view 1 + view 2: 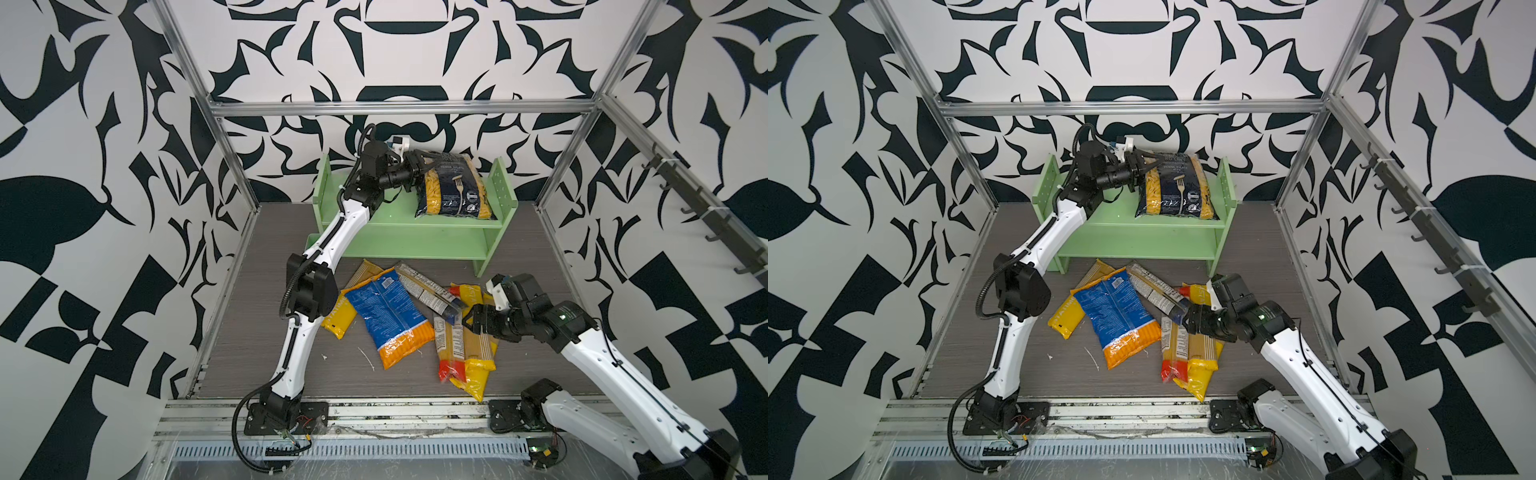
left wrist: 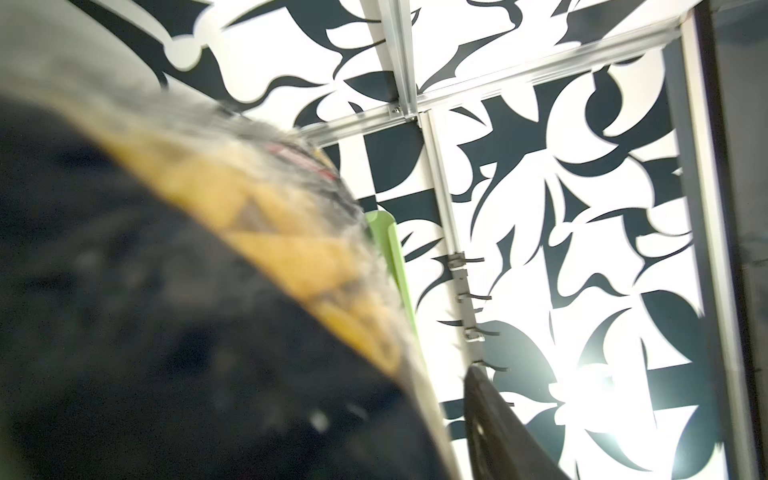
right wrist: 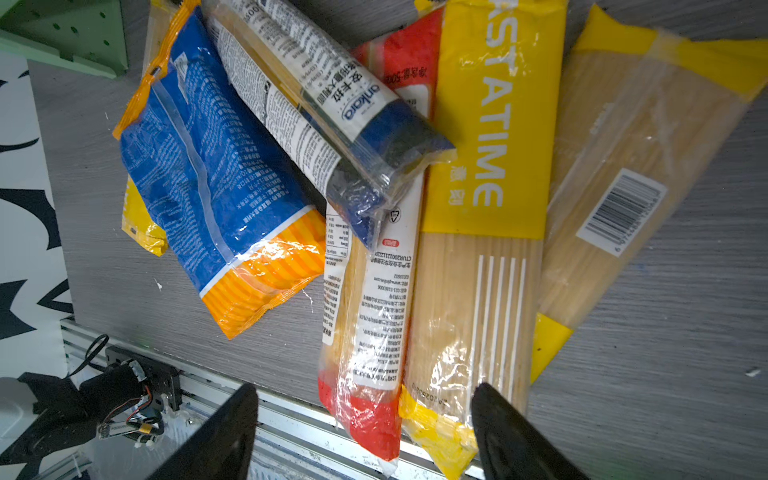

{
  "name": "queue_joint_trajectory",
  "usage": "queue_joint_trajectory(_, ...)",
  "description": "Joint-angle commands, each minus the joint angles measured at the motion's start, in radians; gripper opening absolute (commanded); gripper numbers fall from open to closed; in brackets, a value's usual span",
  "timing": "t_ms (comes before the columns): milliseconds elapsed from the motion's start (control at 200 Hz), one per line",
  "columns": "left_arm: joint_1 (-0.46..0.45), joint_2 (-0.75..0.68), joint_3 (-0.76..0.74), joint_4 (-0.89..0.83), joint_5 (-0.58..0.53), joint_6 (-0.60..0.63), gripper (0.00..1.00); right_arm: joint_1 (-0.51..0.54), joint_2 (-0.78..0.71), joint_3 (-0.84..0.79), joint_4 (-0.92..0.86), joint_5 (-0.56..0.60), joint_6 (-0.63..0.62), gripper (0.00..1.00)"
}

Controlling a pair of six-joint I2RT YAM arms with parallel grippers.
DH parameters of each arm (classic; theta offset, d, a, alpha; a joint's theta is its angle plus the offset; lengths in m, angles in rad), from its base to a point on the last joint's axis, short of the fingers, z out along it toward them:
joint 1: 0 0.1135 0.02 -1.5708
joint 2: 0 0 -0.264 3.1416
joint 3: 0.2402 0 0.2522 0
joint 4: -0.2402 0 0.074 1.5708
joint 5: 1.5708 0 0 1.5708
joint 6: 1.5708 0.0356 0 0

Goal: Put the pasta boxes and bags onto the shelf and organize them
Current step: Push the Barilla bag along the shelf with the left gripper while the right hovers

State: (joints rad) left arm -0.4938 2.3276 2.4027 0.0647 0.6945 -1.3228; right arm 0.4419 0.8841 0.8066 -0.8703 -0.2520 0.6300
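Pasta bag (image 1: pixel 455 187), black with a fork picture, leans on the top board of the green shelf (image 1: pixel 399 237), upper centre in both top views. My left pincer (image 1: pixel 419 168) is parted at its upper left corner. My right pincer (image 3: pixel 365 390) hangs open over the other packs (image 1: pixel 386 316), heaped mid-frame on the grey wood-grain floor (image 1: pixel 270 332). Black-and-white patterned walls (image 1: pixel 83 208) and aluminium rails (image 1: pixel 403 109) enclose the scene.
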Motion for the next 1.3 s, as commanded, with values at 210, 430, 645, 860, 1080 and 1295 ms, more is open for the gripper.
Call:
queue_joint_trajectory(210, -0.010, -0.077, -0.022, 0.070, 0.056, 0.055, 0.81, -0.003, -0.001, -0.003, 0.002, 0.020, 0.013, 0.90)
queue_joint_trajectory(430, 0.006, -0.154, -0.087, -0.130, 0.044, 0.225, 0.84, -0.003, -0.007, -0.009, 0.004, 0.017, 0.016, 0.90)
queue_joint_trajectory(645, 0.036, -0.194, -0.045, -0.363, 0.006, 0.390, 0.89, -0.003, -0.005, -0.010, 0.004, 0.016, 0.017, 0.90)
queue_joint_trajectory(860, 0.062, -0.235, -0.035, -0.494, -0.020, 0.474, 0.89, -0.003, 0.006, -0.003, 0.010, 0.024, 0.022, 0.90)
queue_joint_trajectory(1080, 0.079, -0.277, -0.093, -0.494, -0.037, 0.487, 0.88, -0.003, 0.011, 0.008, 0.014, 0.029, 0.026, 0.90)
queue_joint_trajectory(1295, 0.071, -0.212, -0.010, -0.502, -0.043, 0.454, 0.70, -0.003, -0.008, 0.010, 0.000, 0.033, 0.036, 0.89)
